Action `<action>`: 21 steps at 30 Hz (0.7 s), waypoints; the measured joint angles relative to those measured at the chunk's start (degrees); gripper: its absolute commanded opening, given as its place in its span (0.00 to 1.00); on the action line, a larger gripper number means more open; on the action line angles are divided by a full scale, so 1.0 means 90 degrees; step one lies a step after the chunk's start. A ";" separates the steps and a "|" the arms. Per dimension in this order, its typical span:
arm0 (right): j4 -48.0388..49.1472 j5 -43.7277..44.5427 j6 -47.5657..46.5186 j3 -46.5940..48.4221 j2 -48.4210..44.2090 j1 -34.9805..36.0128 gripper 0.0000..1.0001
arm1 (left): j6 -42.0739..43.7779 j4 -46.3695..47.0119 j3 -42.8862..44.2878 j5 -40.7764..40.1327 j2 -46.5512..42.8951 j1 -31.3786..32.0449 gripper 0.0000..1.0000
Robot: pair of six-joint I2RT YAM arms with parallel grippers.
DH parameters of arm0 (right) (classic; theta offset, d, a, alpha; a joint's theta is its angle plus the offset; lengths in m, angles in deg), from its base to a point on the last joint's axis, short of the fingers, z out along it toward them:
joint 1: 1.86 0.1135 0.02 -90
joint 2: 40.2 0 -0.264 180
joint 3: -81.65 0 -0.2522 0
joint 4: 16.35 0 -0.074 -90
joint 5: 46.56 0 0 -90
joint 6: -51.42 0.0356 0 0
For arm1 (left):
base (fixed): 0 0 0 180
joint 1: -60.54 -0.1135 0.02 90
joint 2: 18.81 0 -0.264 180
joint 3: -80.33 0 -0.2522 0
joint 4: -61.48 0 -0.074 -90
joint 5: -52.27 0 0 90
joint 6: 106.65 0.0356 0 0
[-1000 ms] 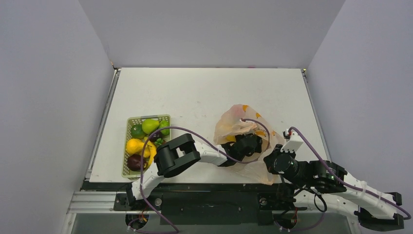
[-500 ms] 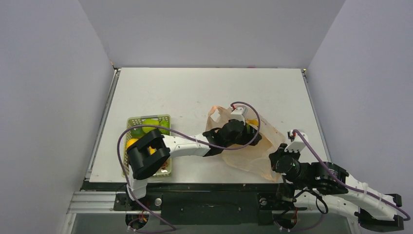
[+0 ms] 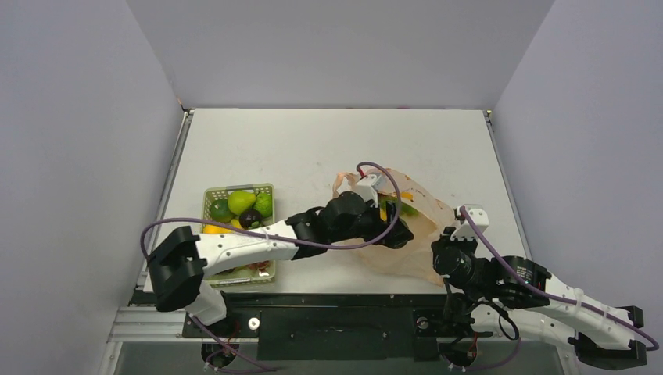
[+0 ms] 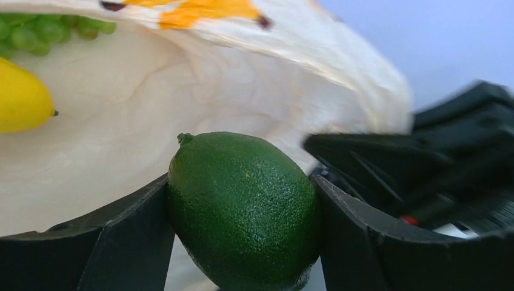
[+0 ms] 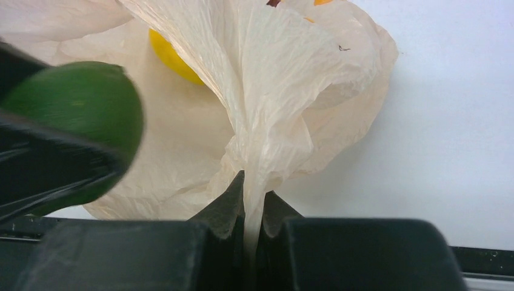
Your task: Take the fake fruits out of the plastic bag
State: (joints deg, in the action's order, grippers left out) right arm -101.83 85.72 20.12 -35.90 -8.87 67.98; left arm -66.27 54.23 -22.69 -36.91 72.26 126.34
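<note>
A dark green avocado (image 4: 242,209) is sitting squeezed between the two fingers of the left tool (image 3: 393,229), which is closing snugly on it just at the mouth of the plastic bag (image 3: 428,226). Deeper inside, a lemon (image 4: 21,97) and green grapes (image 4: 36,33) are lying on the film, so by my reading the task is partly done: several fake fruits (image 3: 241,201) are resting in the green basket (image 3: 209,191), one is being lifted out, and at least two are waiting. The right tool (image 5: 253,200) is pinching a gathered fold of the bag tightly, near the table's (image 3: 313,141) near edge. The basket is sitting well apart at the near left, the left arm is spanning the gap, and the far half is offering open room.
</note>
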 measured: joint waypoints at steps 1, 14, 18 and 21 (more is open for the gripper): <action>0.0010 0.0002 -0.0015 0.0000 0.0000 0.0000 0.00 | 0.0036 -0.0056 -0.0012 0.0036 -0.0182 0.0007 0.00; 0.0158 0.0029 -0.0143 0.0000 -0.0119 0.0000 0.00 | 0.0588 -0.2552 -0.0095 -0.0707 -0.3560 0.0000 0.00; 0.0165 0.0027 -0.0148 0.0000 -0.0126 0.0000 0.00 | 0.0787 -0.4022 0.0197 -0.1552 -0.4590 -0.0136 0.00; 0.0180 0.0029 -0.0163 0.0000 -0.0153 0.0000 0.00 | 0.0809 -0.5117 0.0340 -0.2310 -0.5217 -0.0211 0.00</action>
State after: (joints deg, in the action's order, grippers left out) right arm -100.21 85.98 18.65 -35.90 -10.24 67.98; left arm -58.99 8.17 -19.63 -57.69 25.31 124.44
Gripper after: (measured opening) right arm 0.004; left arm 0.688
